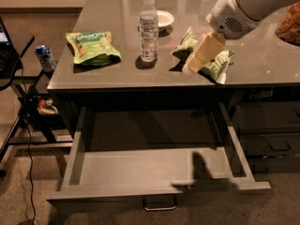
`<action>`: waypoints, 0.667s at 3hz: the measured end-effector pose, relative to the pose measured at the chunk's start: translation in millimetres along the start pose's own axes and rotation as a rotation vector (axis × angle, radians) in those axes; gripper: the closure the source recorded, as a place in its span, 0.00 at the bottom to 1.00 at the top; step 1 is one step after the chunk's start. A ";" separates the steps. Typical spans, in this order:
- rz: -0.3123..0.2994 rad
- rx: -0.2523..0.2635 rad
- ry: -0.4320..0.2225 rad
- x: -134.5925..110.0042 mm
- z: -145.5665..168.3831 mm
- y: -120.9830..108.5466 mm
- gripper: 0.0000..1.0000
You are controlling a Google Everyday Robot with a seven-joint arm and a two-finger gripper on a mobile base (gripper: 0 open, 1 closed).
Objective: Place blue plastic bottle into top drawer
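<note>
A dim room with a carpeted floor holds a grey bench point(262, 64) with a glossy top. The blue plastic bottle point(148, 29) stands upright on it, cap on, in front of a small white dish point(165, 18). The gripper point(192, 65) hangs over the bench's front edge, touching a green snack bag point(216, 63); the bottle is at its 10 o'clock, apart from it. The gripper is spread wide. Another green bag point(93, 46) lies at the bottle's 8 o'clock. Below, the top drawer point(140, 197) is pulled out, the arm's shadow on its grey floor, its loop handle point(159, 204) at 6 o'clock.
</note>
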State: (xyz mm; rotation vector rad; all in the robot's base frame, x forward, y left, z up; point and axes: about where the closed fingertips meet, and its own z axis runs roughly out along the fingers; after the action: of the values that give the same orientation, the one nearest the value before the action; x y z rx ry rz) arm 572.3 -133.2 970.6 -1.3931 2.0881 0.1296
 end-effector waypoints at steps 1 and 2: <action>0.046 0.033 -0.065 -5.9 11.4 -26.8 0.00; 0.062 0.042 -0.103 -15.4 23.3 -47.1 0.00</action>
State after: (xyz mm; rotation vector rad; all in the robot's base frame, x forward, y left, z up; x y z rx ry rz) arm 627.0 -132.1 971.8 -1.2707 2.0384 0.1787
